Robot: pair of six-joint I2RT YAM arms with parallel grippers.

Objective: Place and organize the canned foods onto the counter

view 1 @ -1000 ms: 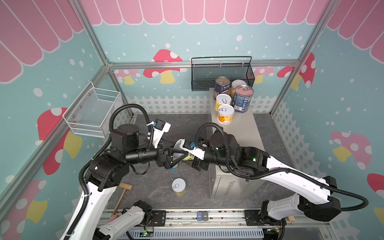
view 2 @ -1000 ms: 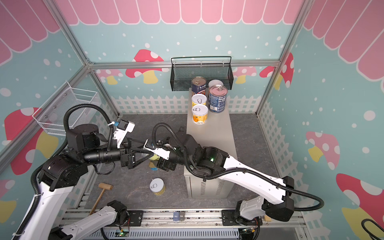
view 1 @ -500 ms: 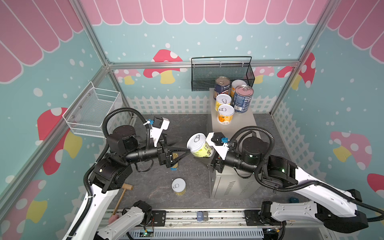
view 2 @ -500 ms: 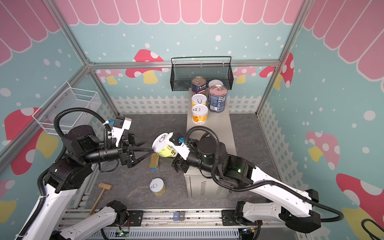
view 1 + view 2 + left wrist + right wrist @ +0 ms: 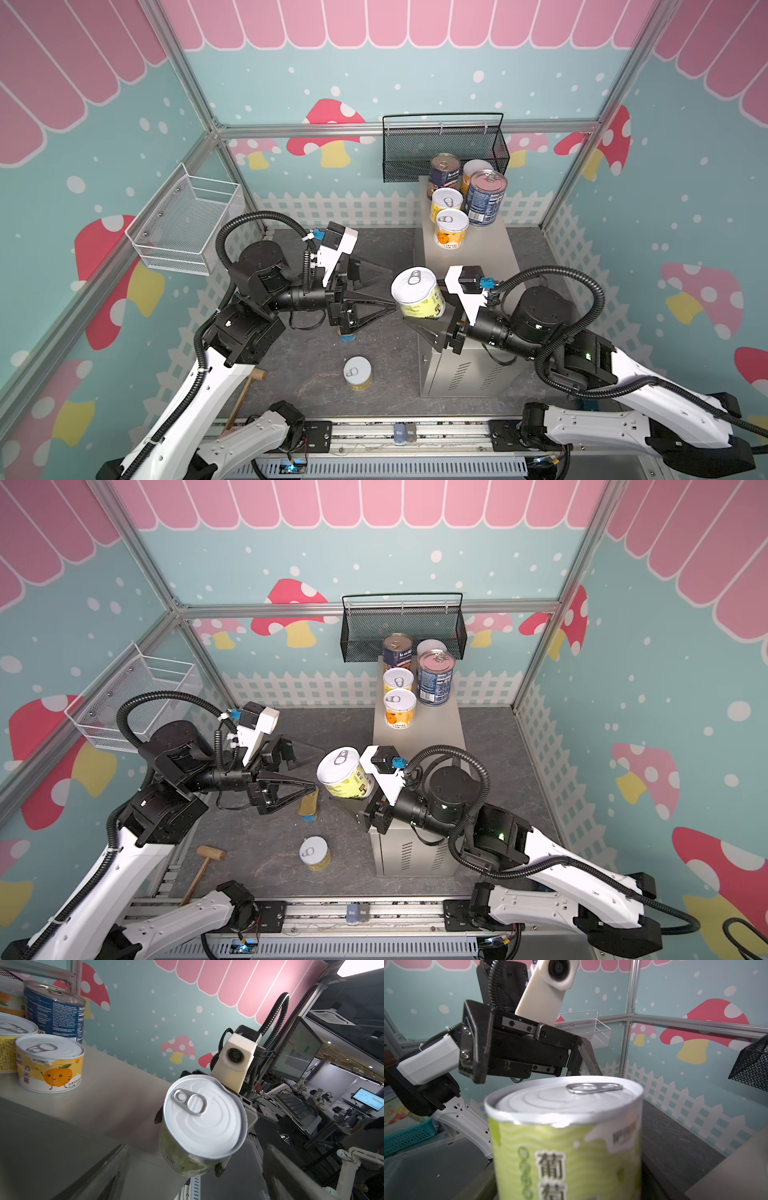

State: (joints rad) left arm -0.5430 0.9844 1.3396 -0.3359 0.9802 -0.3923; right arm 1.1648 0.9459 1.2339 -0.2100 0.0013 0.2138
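My right gripper (image 5: 417,309) is shut on a yellow-green can (image 5: 417,295) (image 5: 566,1136) with a white pull-tab lid. It holds the can tilted in the air, just off the near left edge of the beige counter (image 5: 486,257). My left gripper (image 5: 388,289) stands open close to the can's left side, touching nothing. Two blue cans (image 5: 484,199) and three yellow cans (image 5: 451,228) stand at the counter's far end. Another yellow can (image 5: 314,854) stands on the floor. A gold tin (image 5: 308,806) lies on the floor under the left gripper.
A black mesh basket (image 5: 444,149) hangs on the back wall above the counter's far end. A white wire basket (image 5: 187,228) hangs on the left wall. A wooden mallet (image 5: 203,866) lies on the floor at the near left.
The right arm has drawn back to the right and risen with the can, from near the left gripper to the counter's edge. The left gripper has stayed open.
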